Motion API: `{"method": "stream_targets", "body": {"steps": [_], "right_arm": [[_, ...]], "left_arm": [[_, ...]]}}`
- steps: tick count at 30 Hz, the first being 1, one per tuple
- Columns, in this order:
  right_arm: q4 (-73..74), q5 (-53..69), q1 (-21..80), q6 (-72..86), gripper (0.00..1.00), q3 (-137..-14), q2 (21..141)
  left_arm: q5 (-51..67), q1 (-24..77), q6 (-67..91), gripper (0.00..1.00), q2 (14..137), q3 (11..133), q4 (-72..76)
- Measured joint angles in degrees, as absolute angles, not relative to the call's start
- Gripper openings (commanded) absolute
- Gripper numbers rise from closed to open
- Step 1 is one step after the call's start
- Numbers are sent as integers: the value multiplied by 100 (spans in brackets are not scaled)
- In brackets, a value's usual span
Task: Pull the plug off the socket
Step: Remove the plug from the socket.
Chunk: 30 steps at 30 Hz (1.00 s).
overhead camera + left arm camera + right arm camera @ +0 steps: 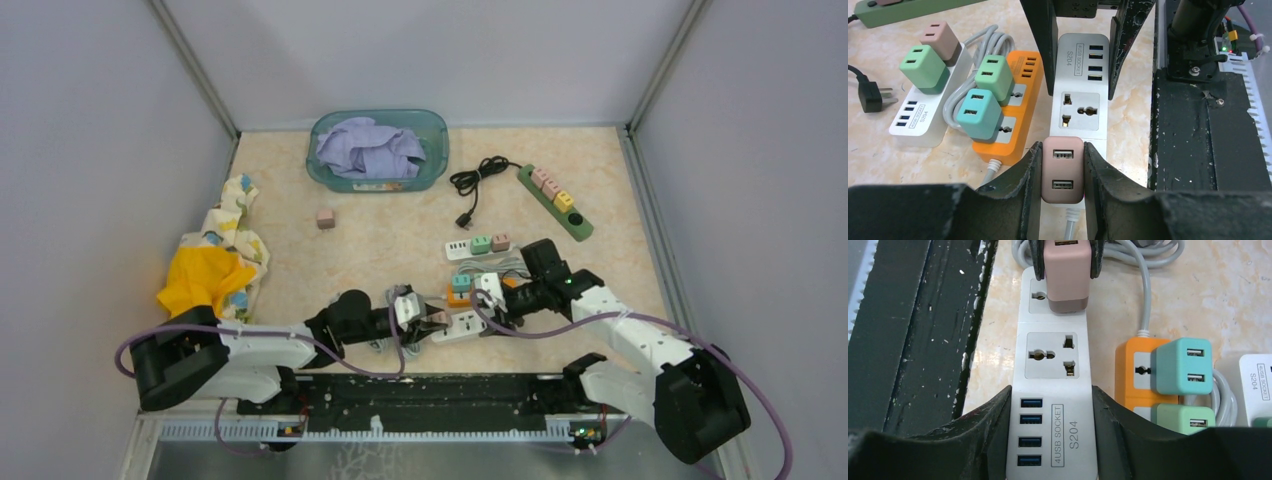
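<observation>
Pink plug [437,318] stands at the left end of a white socket strip [466,323] lying crosswise on the surface [380,250], mostly hidden overhead by the left hand [432,320]. Left wrist: that hand clamps the upright plug's sides, USB ports facing up. Right wrist: the right hand [1050,400] grips the strip's USB end, whose tip is cut off.

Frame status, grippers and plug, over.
Left gripper shut on pink plug. Right gripper clamps white strip, USB end. Plug seated, not yet pulled. Nothing blocking.
</observation>
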<state>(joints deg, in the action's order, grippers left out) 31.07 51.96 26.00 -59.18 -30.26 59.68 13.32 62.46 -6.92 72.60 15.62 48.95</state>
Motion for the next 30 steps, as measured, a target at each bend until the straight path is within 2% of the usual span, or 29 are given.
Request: {"method": "stream_targets", "body": {"steps": [5, 12, 19, 22, 27, 30], "right_arm": [[3087, 5260, 2613, -5817, 0, -3055, 5968], [3301, 4823, 2569, -5784, 0, -3046, 5970], [3015, 5201, 2582, -5640, 0, -3098, 5970], [2987, 5196, 2580, -5551, 0, -3120, 5970], [3210, 4950, 2569, -5548, 0, -3118, 5972], [3214, 4921, 2571, -5575, 0, -3118, 5975]], "left_arm": [[1415, 6274, -644, 0, 7266, 1538, 4945], [1076, 6539, -961, 1, 7824, 2180, 4423], [1865, 5804, -161, 0, 7432, 1472, 5428], [1772, 5955, -364, 0, 7369, 1625, 5089], [978, 6565, -1052, 0, 7456, 2202, 3992], [919, 6560, -985, 0, 7395, 2200, 3918]]}}
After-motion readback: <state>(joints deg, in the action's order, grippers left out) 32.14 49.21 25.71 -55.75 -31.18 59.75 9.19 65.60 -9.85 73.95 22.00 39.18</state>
